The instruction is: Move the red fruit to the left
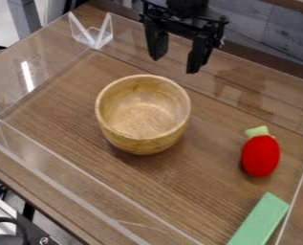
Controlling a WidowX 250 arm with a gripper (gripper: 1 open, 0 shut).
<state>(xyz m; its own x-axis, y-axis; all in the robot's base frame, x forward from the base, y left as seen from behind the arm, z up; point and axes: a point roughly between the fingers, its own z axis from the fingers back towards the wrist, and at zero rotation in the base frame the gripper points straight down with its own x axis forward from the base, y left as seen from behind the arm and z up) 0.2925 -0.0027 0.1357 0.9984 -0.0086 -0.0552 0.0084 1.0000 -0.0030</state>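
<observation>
The red fruit is a small red toy with a light green leafy top, lying on the wooden table at the right, clear of the bowl. My gripper hangs at the back of the table, pointing down, well behind and to the left of the fruit. Its black fingers stand apart with nothing between them.
A round wooden bowl sits in the middle of the table. A flat light green block lies at the front right edge. Clear plastic walls ring the wooden table.
</observation>
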